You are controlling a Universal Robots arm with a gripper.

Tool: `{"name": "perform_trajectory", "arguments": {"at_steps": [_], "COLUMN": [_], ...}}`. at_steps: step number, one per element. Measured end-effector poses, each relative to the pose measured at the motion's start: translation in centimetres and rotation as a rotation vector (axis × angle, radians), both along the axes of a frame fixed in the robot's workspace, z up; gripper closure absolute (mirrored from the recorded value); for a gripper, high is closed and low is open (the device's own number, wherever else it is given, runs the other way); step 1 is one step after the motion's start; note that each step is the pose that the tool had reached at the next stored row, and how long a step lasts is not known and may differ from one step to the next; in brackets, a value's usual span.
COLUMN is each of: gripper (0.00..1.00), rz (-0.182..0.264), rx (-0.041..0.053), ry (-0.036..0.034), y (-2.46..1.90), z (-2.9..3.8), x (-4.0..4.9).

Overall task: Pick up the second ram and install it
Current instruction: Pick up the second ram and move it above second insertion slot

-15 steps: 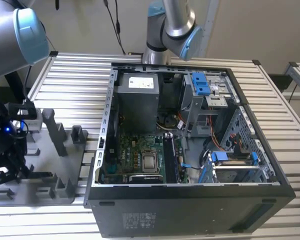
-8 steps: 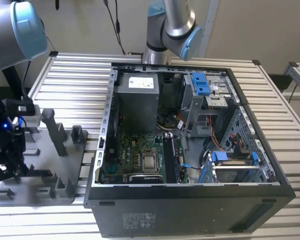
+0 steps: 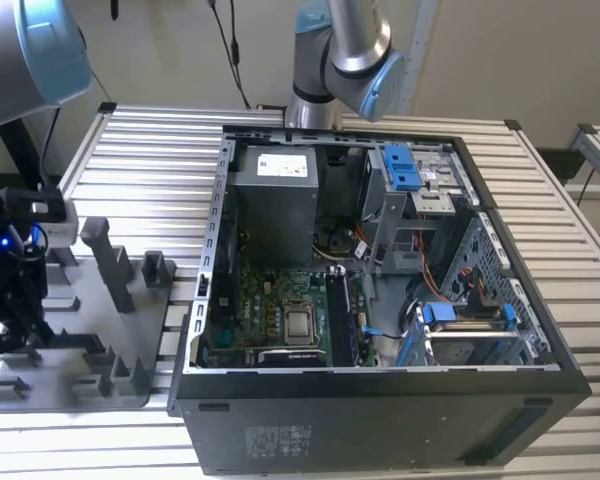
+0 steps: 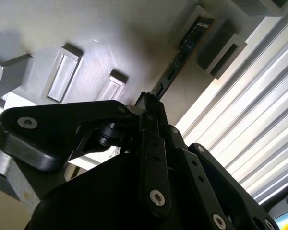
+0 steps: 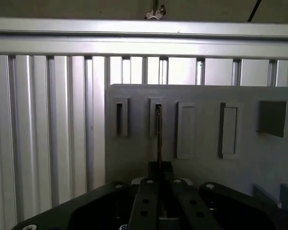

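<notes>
Two steps to the job, and only the first in hand. Finds the second ram [image 5: 158,136] just lifted out of its slots in the grey tray [image 5: 206,172]: in both wrist views, stands on its thin edge over the tray's floor, far end just above a slotted post [image 4: 201,26], near end running in between the tips of the claw [image 5: 160,167]. Shows the claw drawn narrow, one tip against each face of the strip, so reads as a grip on it rather than a mere approach. Gives sign of a slight lift, judging by the far end clear above its post.

Places all this, in the exterior view, at that view's left, low over the tray on the slatted tabletop [image 3: 140,150] and well apart from the open computer case [image 3: 380,425]. Leaves the install wholly undone: nothing of the strip near the motherboard [image 3: 270,310]. Cannot tell whether the dark long slots [image 3: 345,320] beside the processor socket [image 3: 300,322] hold anything.

As to heading: appears to lie with the long axis level, parallel to the tray's floor, running straight out from the claw toward the post. Turns its narrow top edge up to the wrist cameras, broad faces upright; offers, in the second wrist view, a sliver of one dark face. Cannot tell which end is which.
</notes>
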State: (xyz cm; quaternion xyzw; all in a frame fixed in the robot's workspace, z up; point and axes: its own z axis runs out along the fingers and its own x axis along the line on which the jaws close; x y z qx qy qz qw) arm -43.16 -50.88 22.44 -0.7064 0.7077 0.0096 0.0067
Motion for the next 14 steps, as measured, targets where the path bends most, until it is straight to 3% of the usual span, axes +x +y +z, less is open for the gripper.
{"name": "perform_trajectory", "arguments": {"at_steps": [14], "gripper": [0.86], "rz": [0.0], "rx": [0.0001], "ry": [0.0], "y": [0.0], "z": [1.69], "x": [0.0]}}
